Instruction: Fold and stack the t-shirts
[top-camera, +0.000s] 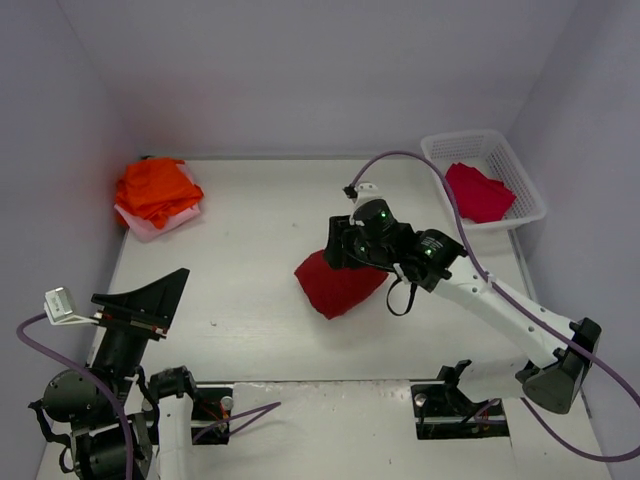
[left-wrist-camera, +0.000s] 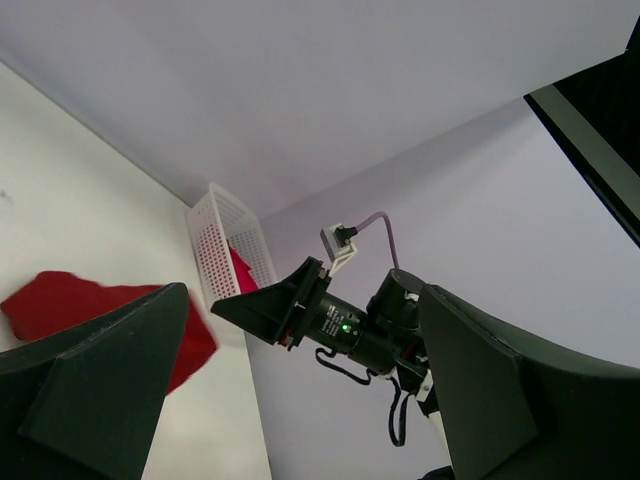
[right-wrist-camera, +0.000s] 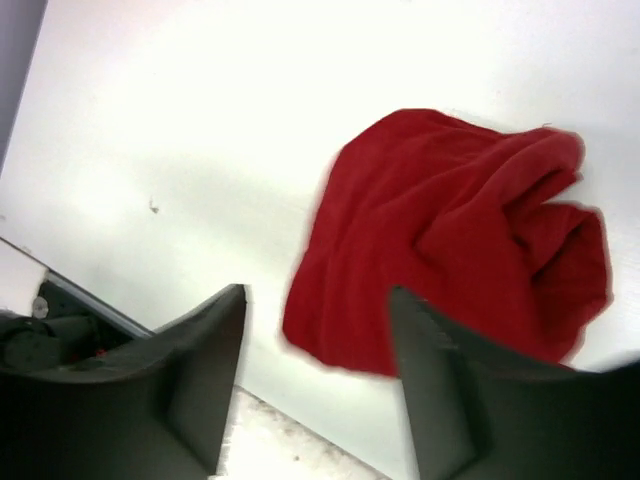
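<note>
Right arm (top-camera: 500, 300) reaching inward, tool (right-wrist-camera: 318, 292) over red t-shirt (right-wrist-camera: 450, 230) — jaws apart

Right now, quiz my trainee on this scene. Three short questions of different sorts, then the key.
1. True or false: the red shirt lies folded flat.
2. What lies in the basket? A) a blue towel B) a crimson shirt C) nothing
3. Which end effector hovers by the red shirt?

Key:
1. False. It is crumpled.
2. B
3. The right end effector, open and holding nothing.
</note>
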